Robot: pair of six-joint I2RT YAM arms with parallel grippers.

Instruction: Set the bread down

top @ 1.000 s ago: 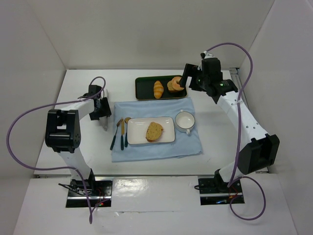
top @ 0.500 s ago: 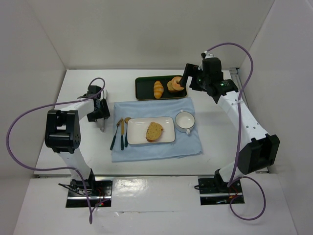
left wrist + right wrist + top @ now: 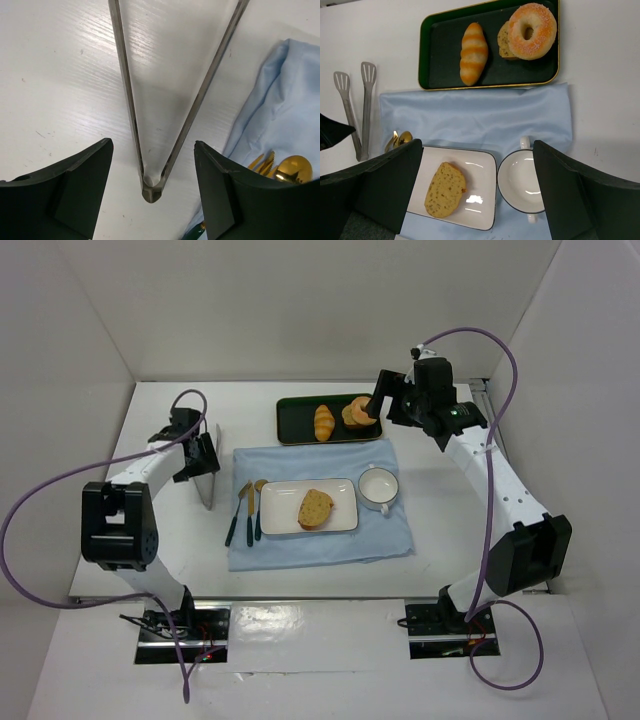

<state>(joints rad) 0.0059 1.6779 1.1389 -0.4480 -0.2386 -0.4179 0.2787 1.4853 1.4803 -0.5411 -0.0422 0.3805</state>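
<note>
So the left gripper is pulling back and out to the side now, fingers spread wide with nothing in them, and it's leaving the tongs lying flat on the table beside the cloth. The bread is already sitting on the plate, so I'm guessing the placing part is basically done. The right gripper is hanging above the tray, also wide open and empty.
</note>
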